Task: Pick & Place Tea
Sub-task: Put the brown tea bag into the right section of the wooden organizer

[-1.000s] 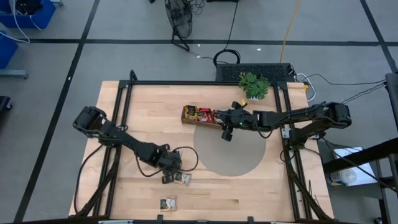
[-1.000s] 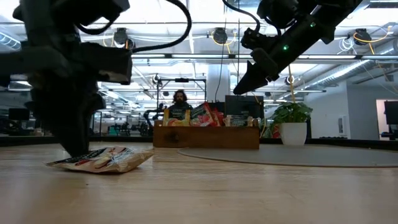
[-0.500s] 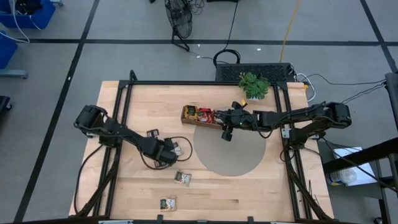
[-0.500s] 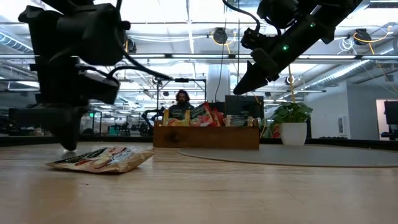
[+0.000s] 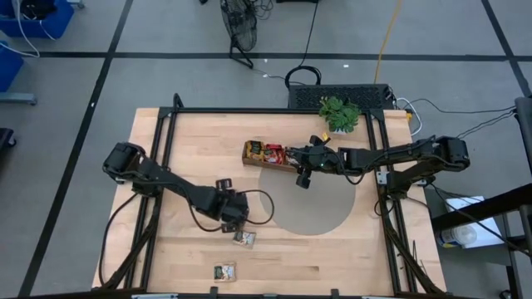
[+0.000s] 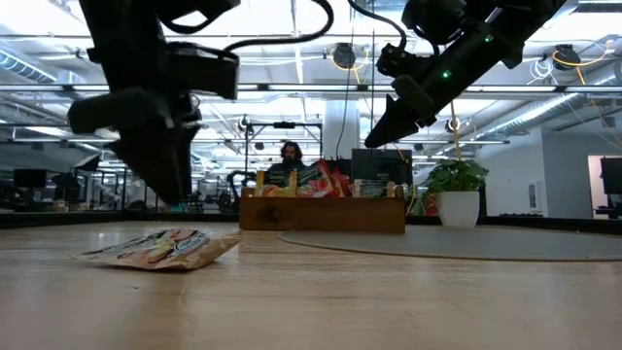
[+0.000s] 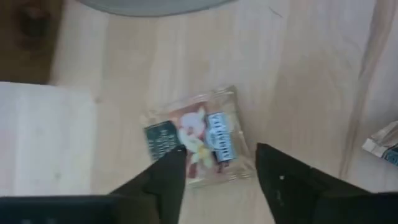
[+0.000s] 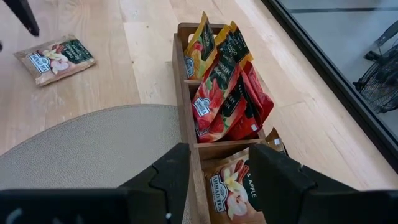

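Left wrist view showed the left gripper (image 7: 217, 168) hanging straight above a loose tea sachet (image 7: 193, 146) on the bare wood, its two dark fingers parted and holding nothing, one finger (image 7: 166, 180) over the sachet's near corner and the other (image 7: 287, 180) just off its side. Judged from that, the step in hand was the descent for a pick, and doing it well would mean centring the fingers so they straddle the packet across its narrow width, coming down until the tips meet the table, and closing slowly, since a flat paper sachet tends to slide or bow out of a hurried pinch. From overhead the left gripper (image 5: 233, 214) sat just above that sachet (image 5: 243, 238), with a second loose sachet (image 5: 224, 271) nearer the front table edge (image 5: 166, 274), well apart from it. Beyond, the right gripper (image 8: 211, 180) waited with its fingers parted and empty over the wooden tray (image 8: 186, 99), which stood at the rim of the round grey mat (image 5: 307, 203) and already held upright red, yellow and green sachets (image 8: 221, 93). A small potted plant (image 5: 339, 112) stood behind the tray at the far edge.
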### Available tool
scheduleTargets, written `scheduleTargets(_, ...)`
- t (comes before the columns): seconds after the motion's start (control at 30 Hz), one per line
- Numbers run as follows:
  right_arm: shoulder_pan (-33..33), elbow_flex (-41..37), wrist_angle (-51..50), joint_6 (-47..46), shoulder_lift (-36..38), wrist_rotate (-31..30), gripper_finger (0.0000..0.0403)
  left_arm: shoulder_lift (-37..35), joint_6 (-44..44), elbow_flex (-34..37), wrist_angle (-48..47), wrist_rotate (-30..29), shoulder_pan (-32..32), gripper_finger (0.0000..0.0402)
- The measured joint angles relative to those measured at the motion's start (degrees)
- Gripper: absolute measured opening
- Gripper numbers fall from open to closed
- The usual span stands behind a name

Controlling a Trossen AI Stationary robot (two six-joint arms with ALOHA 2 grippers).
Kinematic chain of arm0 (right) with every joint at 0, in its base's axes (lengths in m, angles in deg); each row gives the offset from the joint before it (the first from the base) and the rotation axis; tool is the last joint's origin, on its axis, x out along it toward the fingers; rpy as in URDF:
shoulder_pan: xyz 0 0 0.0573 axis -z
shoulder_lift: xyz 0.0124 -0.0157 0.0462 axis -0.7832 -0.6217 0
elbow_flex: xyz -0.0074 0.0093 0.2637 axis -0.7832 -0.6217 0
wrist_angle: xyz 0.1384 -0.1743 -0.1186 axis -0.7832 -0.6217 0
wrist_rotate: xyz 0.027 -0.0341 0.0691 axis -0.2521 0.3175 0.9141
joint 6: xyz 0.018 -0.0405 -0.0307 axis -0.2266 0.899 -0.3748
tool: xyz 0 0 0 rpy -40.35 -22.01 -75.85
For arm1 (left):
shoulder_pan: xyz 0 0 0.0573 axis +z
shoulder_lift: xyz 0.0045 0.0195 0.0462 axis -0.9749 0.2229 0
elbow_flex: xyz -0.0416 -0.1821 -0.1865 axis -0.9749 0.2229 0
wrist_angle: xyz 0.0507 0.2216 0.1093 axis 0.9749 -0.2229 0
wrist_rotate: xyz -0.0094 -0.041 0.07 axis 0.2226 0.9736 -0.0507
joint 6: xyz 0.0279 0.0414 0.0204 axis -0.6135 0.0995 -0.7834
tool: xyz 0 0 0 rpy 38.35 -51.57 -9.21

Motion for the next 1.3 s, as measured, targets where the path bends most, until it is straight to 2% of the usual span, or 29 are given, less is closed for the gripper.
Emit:
scheduleTargets(0.1, 0.0, 0.0, -0.02, 0.33, 0.0, 0.0, 0.0153, 2.27, 1.6, 0.0, 1.24, 0.14, -0.07, 0.0216)
scheduleTargets(0.2, 0.0, 0.0, -0.02, 0.81, 0.0, -0.01, 0.0153, 5.23, 2.73, 0.05, -0.45, 0.24, 0.14, 0.0222)
scheduleTargets(0.43, 0.0, 0.0, 0.0, 1.07, 0.0, -0.02, 0.0153, 8.8, 1.77, -0.28, 1.86, -0.3, 1.13, 0.021)
scheduleTargets(0.6, 0.0, 0.0, 0.0, 1.07, 0.0, -0.02, 0.0153, 9.06, -2.25, -0.26, 2.91, 0.16, 1.69, 0.0194)
scheduleTargets(0.8, 0.0, 0.0, -0.02, 1.07, 0.0, -0.02, 0.0153, 9.14, -3.28, -0.14, 3.46, 4.85, 3.71, 0.0159)
scheduleTargets(1.03, 0.0, 0.0, -0.29, 0.64, 0.0, 0.0, 0.0153, 9.14, -4.5, 2.05, 8.98, 9.08, 6.14, 0.0093)
scheduleTargets(1.2, 0.0, 0.0, -0.61, 0.46, 0.0, 0.0, 0.0153, 9.55, -10.33, 1.23, 8.81, 4.09, 4.97, 0.0018)
scheduleTargets(1.3, 0.0, 0.0, -0.58, 0.43, 0.0, 0.0, 0.0153, 10.0, -13.37, -0.96, 5.5, -2.65, 2.72, 0.0018)
